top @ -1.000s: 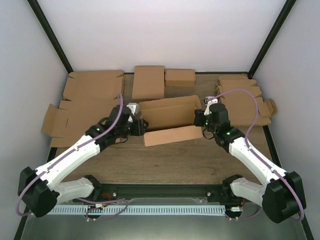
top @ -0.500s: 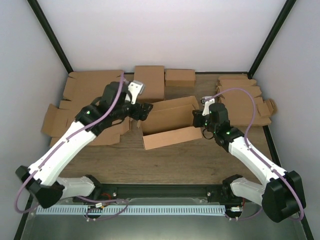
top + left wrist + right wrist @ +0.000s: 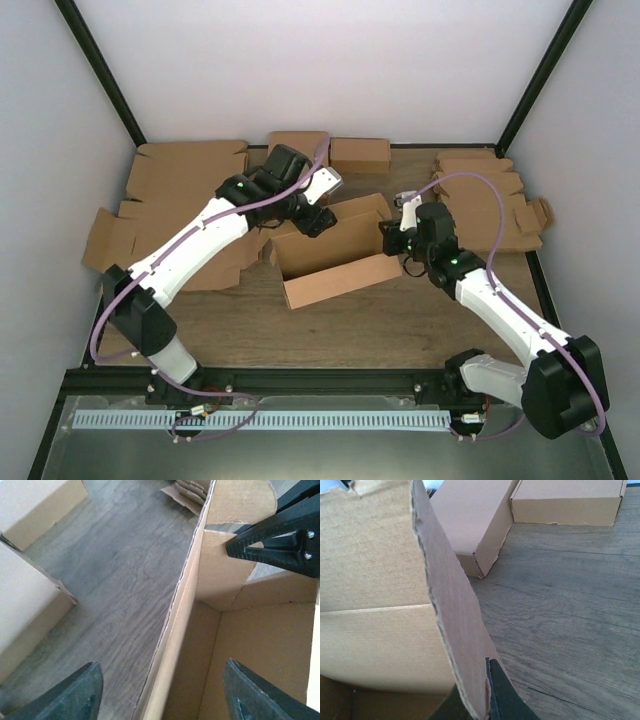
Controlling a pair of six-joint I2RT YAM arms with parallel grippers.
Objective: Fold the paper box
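The paper box (image 3: 335, 262) stands half folded in the middle of the table, brown, with its walls raised. My left gripper (image 3: 320, 226) hangs over its back wall, open. In the left wrist view the gripper (image 3: 162, 700) straddles that wall's top edge (image 3: 182, 605), one finger outside over the table, the other inside the box. My right gripper (image 3: 386, 238) is shut on the box's right end flap. In the right wrist view that gripper (image 3: 480, 702) pinches the flap (image 3: 450, 595) near its top edge. The flap stands upright.
Large flat cardboard blanks (image 3: 175, 200) lie at the left. A stack of notched blanks (image 3: 485, 200) lies at the right. Two folded boxes (image 3: 360, 155) stand at the back, one (image 3: 300, 145) partly behind my left arm. Dark frame posts rise at the back corners.
My left arm has swung from the box's left end up and to the right, over the back wall. The box has shifted a little. The right gripper keeps its hold on the flap.
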